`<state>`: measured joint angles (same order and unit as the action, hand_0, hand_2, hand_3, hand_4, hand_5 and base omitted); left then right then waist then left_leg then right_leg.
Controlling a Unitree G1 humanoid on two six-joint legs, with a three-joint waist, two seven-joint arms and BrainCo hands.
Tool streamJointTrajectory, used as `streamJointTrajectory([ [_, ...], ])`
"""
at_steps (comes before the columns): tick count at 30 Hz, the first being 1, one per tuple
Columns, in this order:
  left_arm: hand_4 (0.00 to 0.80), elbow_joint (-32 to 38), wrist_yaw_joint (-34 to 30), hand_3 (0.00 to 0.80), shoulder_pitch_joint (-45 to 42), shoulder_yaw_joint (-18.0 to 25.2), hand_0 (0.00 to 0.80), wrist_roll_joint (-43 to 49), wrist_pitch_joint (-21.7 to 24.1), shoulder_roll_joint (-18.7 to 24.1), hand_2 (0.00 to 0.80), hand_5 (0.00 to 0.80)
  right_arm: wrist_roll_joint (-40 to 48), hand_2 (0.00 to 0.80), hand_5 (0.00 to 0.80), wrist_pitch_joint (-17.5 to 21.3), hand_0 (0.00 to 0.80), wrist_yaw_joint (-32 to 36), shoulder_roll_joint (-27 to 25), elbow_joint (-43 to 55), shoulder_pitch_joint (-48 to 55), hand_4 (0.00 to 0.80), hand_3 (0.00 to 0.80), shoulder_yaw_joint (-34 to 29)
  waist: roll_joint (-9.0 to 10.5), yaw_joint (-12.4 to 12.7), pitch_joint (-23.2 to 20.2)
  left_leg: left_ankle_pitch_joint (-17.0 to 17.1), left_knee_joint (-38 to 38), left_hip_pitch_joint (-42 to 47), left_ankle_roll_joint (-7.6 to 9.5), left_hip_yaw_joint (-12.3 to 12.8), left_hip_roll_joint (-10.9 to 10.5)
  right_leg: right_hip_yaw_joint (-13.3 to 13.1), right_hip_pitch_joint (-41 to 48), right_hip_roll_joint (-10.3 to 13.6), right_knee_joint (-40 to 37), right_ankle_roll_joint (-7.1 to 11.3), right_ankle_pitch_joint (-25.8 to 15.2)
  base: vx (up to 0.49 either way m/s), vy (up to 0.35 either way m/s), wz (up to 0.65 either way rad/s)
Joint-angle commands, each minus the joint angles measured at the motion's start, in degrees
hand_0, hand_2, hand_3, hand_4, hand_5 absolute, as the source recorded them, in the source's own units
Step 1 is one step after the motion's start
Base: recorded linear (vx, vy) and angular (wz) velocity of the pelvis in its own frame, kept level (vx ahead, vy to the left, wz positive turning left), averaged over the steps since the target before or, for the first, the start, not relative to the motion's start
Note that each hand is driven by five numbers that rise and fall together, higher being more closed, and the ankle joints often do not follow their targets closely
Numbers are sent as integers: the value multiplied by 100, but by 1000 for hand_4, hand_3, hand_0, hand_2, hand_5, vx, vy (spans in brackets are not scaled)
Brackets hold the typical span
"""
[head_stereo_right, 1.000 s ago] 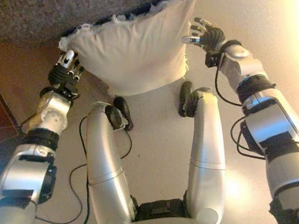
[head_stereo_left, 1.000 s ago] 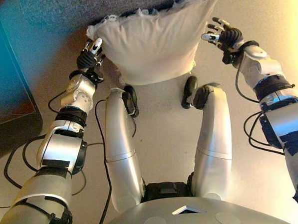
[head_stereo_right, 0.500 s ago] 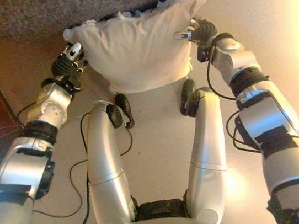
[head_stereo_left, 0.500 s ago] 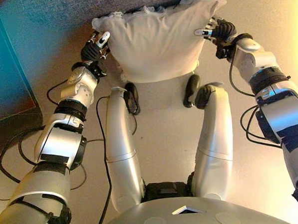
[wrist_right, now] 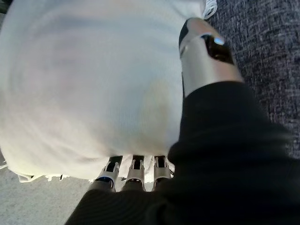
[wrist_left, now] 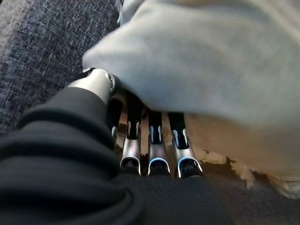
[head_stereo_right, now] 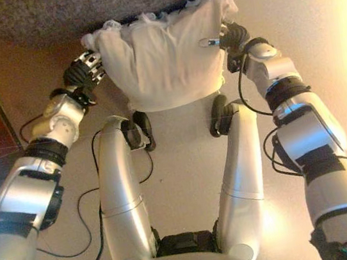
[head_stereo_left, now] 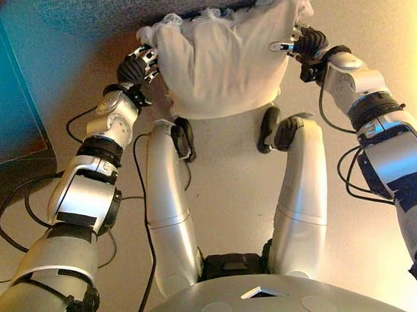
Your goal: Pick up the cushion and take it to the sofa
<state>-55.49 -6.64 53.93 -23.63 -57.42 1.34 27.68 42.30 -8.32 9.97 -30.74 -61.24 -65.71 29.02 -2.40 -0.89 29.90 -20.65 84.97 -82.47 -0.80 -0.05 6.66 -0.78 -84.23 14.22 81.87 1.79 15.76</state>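
Against the grey sofa (head_stereo_left: 103, 11), white cushion (head_stereo_left: 221, 57), left hand (head_stereo_left: 138, 66) and right hand (head_stereo_left: 306, 44) pinching its sides

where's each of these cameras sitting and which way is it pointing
Left eye view: on the head, looking down at the white cushion against the grey sofa; both arms show, left hand and right hand on the cushion's sides.
Right eye view: beside it, the same scene slightly offset.
Left wrist view: on the left wrist, looking along its fingers going under the cushion.
Right wrist view: on the right wrist, thumb on the cushion, fingers beneath.
All four share the cushion and sofa.
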Motion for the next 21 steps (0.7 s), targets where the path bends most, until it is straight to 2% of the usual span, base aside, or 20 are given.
streamJointTrajectory([
  [1,800,249,-525,800,685,-128,800,189,151,-400,800,800,-9,800,800,149,800,595,474,340,-581,800,800,298,-228,-43,-10,-711,295,394,383,363,75,-242,430,-67,-166,-426,213,0,0,0],
  [7,800,333,-385,800,621,-126,800,255,174,-358,800,800,150,800,800,94,800,609,414,428,-480,800,800,278,-203,-34,-10,-810,511,365,418,353,122,-243,399,-66,49,-471,301,11,-10,1],
  [21,800,346,-347,800,535,-175,800,293,277,-281,800,800,368,800,800,273,800,575,326,436,-358,800,800,188,-170,-14,-10,-893,647,376,423,316,183,-185,417,-31,173,-506,376,0,0,0],
])
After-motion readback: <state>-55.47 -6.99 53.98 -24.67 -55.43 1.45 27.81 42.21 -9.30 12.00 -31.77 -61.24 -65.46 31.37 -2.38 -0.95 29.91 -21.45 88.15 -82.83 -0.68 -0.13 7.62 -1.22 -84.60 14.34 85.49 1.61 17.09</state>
